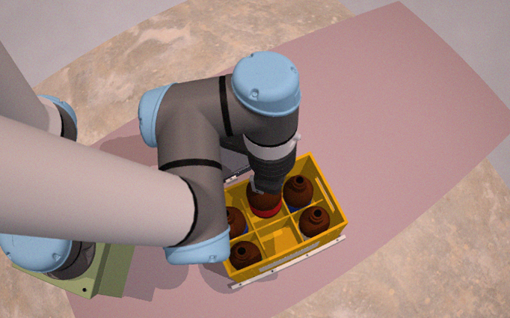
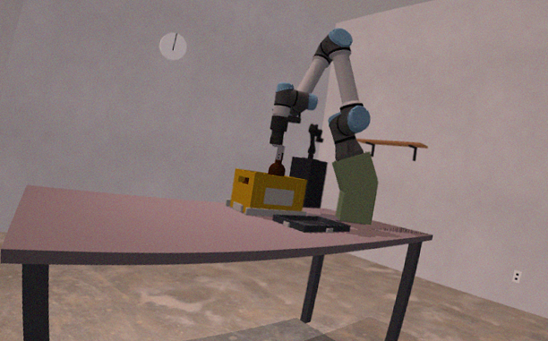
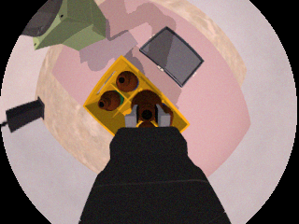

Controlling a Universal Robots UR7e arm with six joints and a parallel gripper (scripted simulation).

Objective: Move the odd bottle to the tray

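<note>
Overhead, the gripper (image 1: 265,189) is clamped on the neck of a brown bottle with a red band (image 1: 265,205), raised partway out of the yellow crate (image 1: 337,214) at centre frame. Four other brown bottles (image 1: 314,220) stand in its compartments. From the side, the held bottle's shoulders show above the crate's rim, while the dark tray (image 2: 310,223) lies on the pink table (image 2: 131,226) just right of the crate.

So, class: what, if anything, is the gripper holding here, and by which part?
The gripper is shut on the brown bottle with the red band, gripping it by the neck just below the opening, over the yellow crate.
</note>
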